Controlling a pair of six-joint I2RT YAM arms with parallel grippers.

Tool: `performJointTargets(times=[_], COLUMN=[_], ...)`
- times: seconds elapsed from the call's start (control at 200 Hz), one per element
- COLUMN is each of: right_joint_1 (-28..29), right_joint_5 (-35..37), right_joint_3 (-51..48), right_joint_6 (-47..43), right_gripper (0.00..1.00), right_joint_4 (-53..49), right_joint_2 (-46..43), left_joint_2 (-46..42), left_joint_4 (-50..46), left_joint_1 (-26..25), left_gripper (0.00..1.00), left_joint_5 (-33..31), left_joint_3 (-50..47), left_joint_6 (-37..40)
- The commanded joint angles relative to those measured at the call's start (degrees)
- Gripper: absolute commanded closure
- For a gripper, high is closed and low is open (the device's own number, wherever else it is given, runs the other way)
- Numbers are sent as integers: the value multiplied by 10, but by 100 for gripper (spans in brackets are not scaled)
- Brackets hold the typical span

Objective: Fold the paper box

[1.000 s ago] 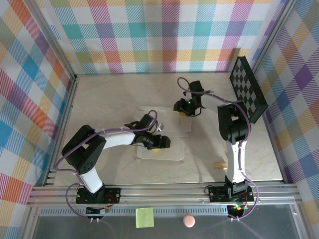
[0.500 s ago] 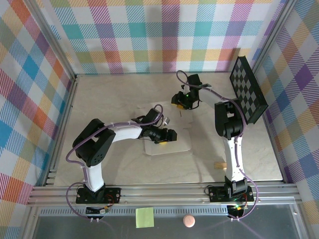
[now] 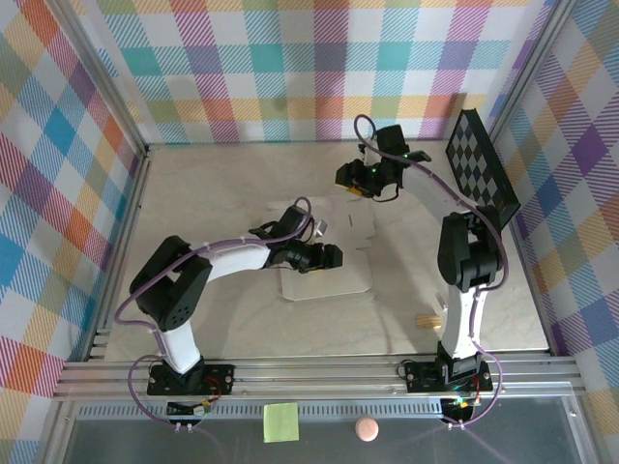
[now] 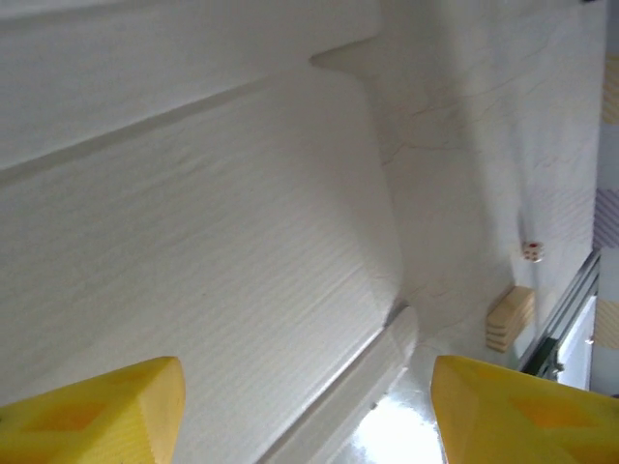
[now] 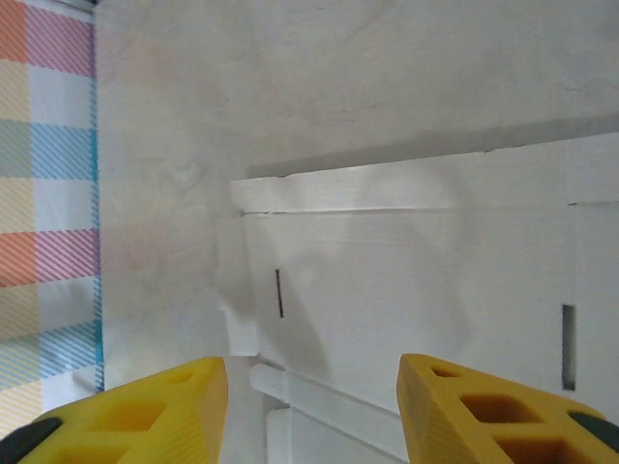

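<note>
The paper box lay spread out at the middle of the desk. It was a thin off-white card sheet with creases, rounded flap corners and narrow slots. The left pincer hung low over it, its yellow fingers spread wide with nothing between them. The right pincer hung above the box's far edge, partly open, gripping nothing.

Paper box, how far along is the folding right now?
Done: little that shows; the paper box lies flat on the table, creases and slots visible, no wall raised. In hand: left gripper hovers open over one panel, right gripper open above the slotted edge, neither holding it. Left: probably all the folding and tucking.
</note>
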Motion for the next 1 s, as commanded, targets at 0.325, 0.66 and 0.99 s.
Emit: performJointTargets(times=[0.325,0.66,0.99], right_joint_1=[38,47,55], right_joint_5=[-42,-16,-14], right_joint_3=[-135,-231,-300], right_joint_6=[13,11,28], right_gripper=[53,55,57], right_joint_4=[36,69,94], right_joint_2=[-15,-6,-44], left_joint_2=[-101,-21,22], left_joint_4=[-32,-18,-23], left_joint_1=[110,145,151], left_gripper=[32,32,32], left_joint_5=[-49,11,21], left_joint_3=[-64,-53,-34], left_joint_6=[7,19,34])
